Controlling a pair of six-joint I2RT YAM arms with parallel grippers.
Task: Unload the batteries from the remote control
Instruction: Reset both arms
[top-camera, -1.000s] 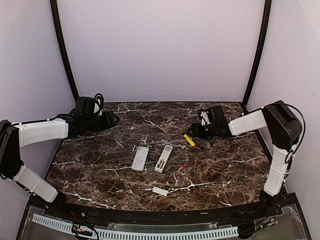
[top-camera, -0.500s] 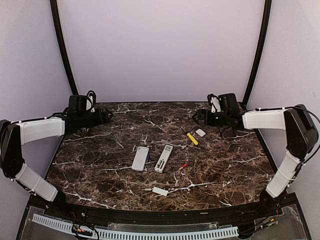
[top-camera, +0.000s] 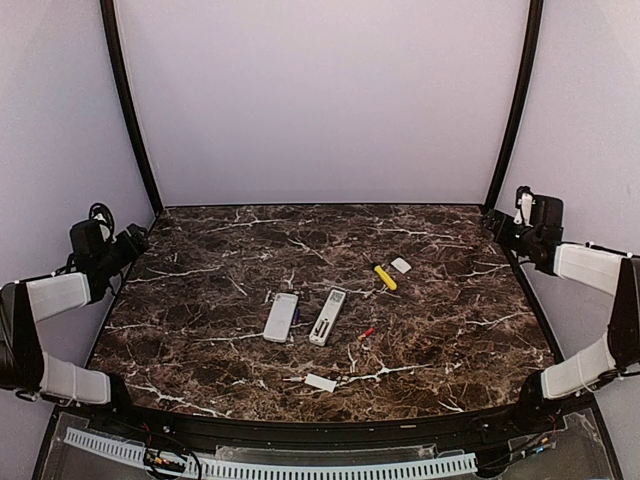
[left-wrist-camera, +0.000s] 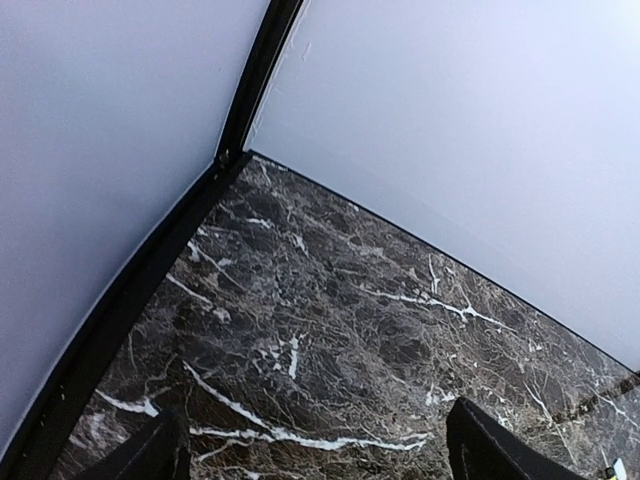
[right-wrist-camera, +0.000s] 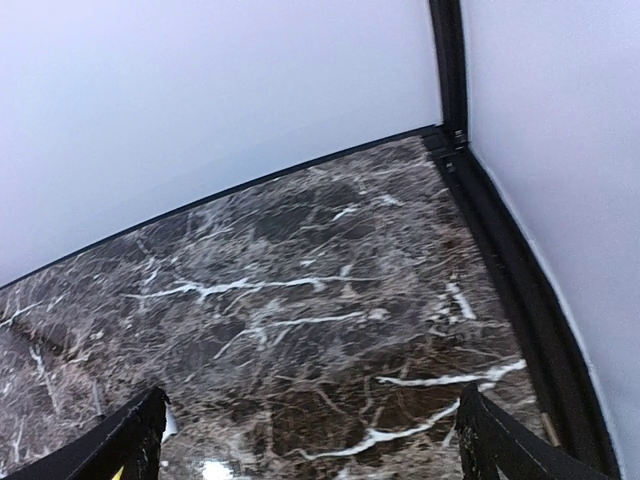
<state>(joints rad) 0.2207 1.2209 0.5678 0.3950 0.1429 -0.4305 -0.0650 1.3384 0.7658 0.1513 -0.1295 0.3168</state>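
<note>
Two white things lie mid-table in the top view, a wider flat case and a slim remote control. One small red battery (top-camera: 367, 333) rests on the marble just right of the slim remote. My left gripper (top-camera: 130, 243) hangs at the far left edge, open, with only bare marble between its fingers (left-wrist-camera: 165, 452) in the left wrist view. Over at the far right edge, my right gripper (top-camera: 503, 228) is open too and holds nothing. Neither wrist view shows a remote or a battery.
A yellow-handled screwdriver (top-camera: 383, 277) lies right of centre with a small white cover (top-camera: 401, 265) beside it. Another white cover (top-camera: 320, 382) sits near the front edge. Black frame posts (top-camera: 126, 100) and pale walls close in the sides and back.
Both arms have pulled back from the table's middle to its side edges and opened their jaws wider. The right gripper left a white cover beside the screwdriver.
</note>
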